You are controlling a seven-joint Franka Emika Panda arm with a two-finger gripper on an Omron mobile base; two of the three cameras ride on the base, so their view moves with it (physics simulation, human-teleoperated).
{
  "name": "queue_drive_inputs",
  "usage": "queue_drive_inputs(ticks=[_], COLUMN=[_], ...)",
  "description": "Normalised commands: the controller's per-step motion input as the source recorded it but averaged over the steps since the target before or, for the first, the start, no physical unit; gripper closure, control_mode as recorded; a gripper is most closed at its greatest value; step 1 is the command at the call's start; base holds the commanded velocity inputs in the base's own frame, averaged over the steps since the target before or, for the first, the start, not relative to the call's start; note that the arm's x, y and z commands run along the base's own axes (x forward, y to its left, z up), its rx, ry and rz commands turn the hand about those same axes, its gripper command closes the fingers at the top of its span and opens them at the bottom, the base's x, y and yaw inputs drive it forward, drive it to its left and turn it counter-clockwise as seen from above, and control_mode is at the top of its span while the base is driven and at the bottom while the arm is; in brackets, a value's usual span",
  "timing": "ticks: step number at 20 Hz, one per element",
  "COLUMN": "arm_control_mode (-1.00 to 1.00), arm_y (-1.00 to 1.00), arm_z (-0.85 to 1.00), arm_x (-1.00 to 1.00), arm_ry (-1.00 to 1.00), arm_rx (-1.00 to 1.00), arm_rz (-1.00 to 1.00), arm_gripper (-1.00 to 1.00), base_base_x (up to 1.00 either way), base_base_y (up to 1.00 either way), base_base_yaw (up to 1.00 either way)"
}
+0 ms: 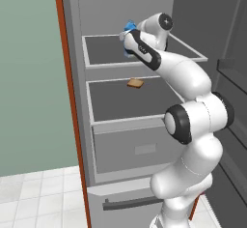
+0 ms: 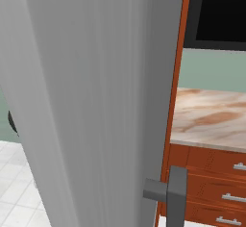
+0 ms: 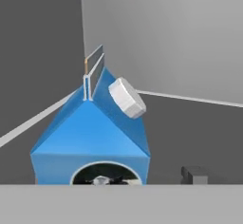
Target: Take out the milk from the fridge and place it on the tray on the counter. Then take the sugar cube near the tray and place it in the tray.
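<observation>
Just blue gable-top milk (image 3: 90, 137) w/ white cap.

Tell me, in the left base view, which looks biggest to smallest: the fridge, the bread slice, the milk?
1. fridge
2. and 3. bread slice and milk: unsure, because the arm hides most of the milk.

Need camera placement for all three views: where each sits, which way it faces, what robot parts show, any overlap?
Left base view: behind the arm's left, facing the open grey fridge; white arm reaches to the small blue gable-top milk carton on the upper shelf, tan bread slice below.
Right base view: behind its right, facing the grey fridge door; brown-veined white marble counter beyond.
Hand view: on the hand, close on the carton; one dark fingertip shows.
Shared: left base and hand views show the carton.
</observation>
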Motion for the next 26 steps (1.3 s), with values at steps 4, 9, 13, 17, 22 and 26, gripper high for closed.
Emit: queue_drive_inputs(ticks=[4,9,13,17,22,26], arm_control_mode=[-1.00,-1.00,-1.00,-1.00,-1.00,-1.00], arm_y=[0.00,0.06,0.00,0.00,-0.01,0.00], arm_z=[0.00,-0.02,0.00,0.00,0.12,0.06], arm_x=[0.00,0.01,0.00,-0.02,-0.75,-1.00], arm_ry=[-0.01,-0.01,-0.01,-0.03,-0.12,-0.13], arm_rx=[0.00,0.00,0.02,0.02,0.02,0.00], arm_rz=[0.01,0.01,0.02,0.02,0.00,0.00], arm_gripper=[-1.00,1.00,1.00,1.00,1.00,1.00], base_base_x=[0.00,0.00,0.00,0.00,0.00,0.00], base_base_y=[0.00,0.00,0.00,0.00,0.00,0.00], base_base_yaw=[0.00,0.00,0.00,0.00,0.00,0.00])
